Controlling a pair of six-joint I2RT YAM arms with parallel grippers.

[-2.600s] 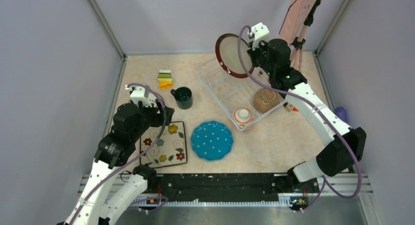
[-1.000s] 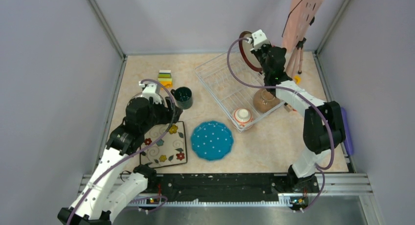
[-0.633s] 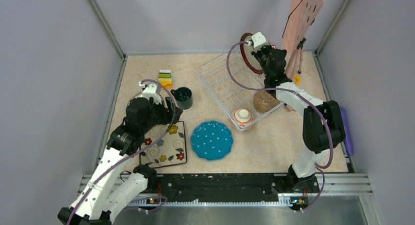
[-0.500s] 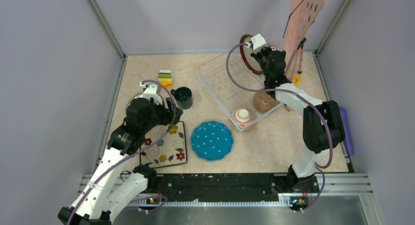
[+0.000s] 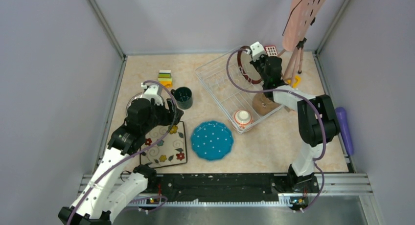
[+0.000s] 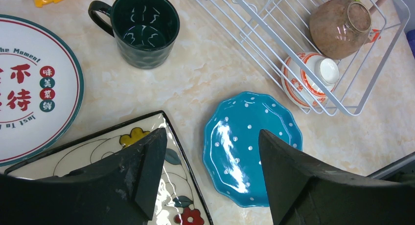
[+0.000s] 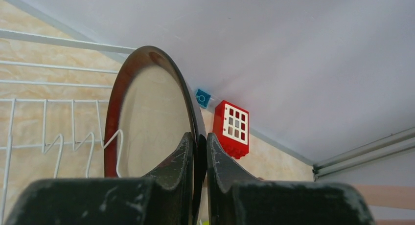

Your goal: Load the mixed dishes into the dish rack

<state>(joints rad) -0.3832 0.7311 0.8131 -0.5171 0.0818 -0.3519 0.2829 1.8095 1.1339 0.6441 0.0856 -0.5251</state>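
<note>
My right gripper (image 5: 258, 64) is shut on the rim of the red-rimmed cream plate (image 5: 246, 67). The plate stands on edge among the dividers at the far end of the white wire dish rack (image 5: 220, 88). The right wrist view shows the fingers pinching the plate (image 7: 147, 112) beside the rack wires (image 7: 49, 132). The brown bowl (image 5: 264, 103) and orange bowl (image 5: 242, 117) lie in the rack's near end. My left gripper (image 6: 211, 137) is open and empty above the square floral plate (image 6: 178, 186) and the blue dotted plate (image 6: 252, 146). The teal mug (image 6: 144, 29) and white red-marked plate (image 6: 29, 88) sit beyond.
A stack of coloured blocks (image 5: 165, 78) stands left of the mug. A red toy cube (image 7: 234, 127) and a small blue block (image 7: 201, 97) sit behind the rack by the back wall. A pink board on a tripod (image 5: 303, 14) stands at the back right. A purple object (image 5: 345, 129) lies along the right edge.
My right gripper has turned the red-rimmed plate edge-on and lowered it into the rack's far end. My left arm moved a little toward the mug early on, then stayed still.
</note>
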